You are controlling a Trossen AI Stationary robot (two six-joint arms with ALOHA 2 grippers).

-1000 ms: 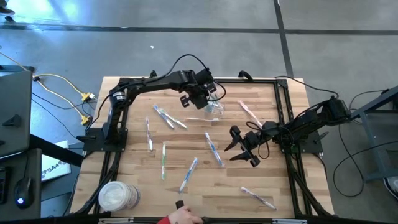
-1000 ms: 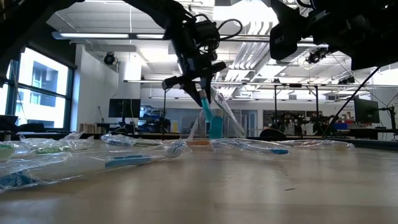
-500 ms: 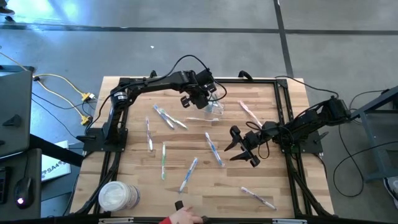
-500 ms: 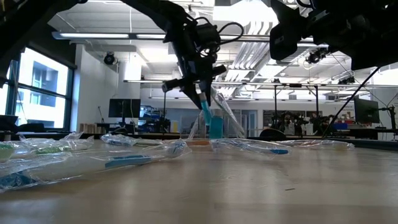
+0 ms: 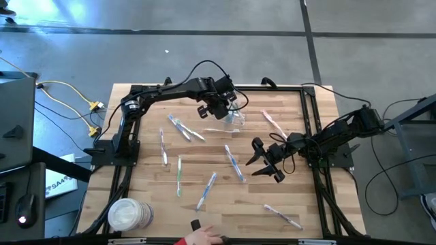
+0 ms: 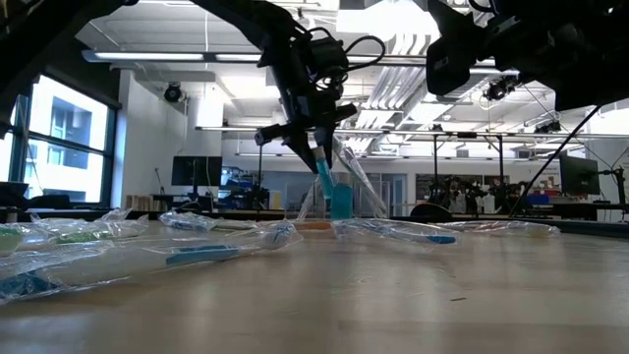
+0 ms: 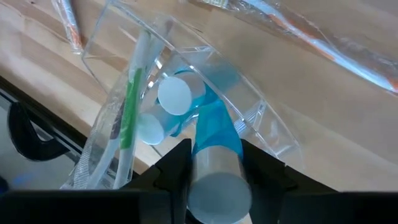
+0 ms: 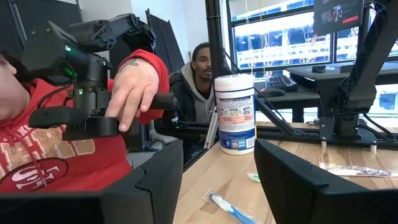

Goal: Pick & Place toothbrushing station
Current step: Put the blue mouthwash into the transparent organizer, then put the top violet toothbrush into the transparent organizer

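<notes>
Right now I am holding the left gripper [image 5: 219,103] over the clear cup [image 5: 235,117] at the far middle of the table [image 5: 320,211], and its fingers are pinching a small blue tube with a white cap [image 7: 214,168], blue end pointing down into the cup's mouth. From the left wrist view I am seeing two more tubes [image 7: 174,94] and a wrapped green toothbrush [image 7: 127,115] already standing inside the cup. I am judging this as the drop-in step: the tube is hanging at the rim, not yet let go. What I am planning next is a little lowering so the blue end clears the rim, then spreading the fingers and lifting straight up, so the light cup does not tip.

I am keeping the right gripper [image 5: 267,162] waiting with its fingers apart, above the middle right of the table, just beside a blue toothbrush [image 5: 234,163]. Other wrapped toothbrushes [image 5: 179,175] are lying scattered across the near and left side, well apart from the cup.
</notes>
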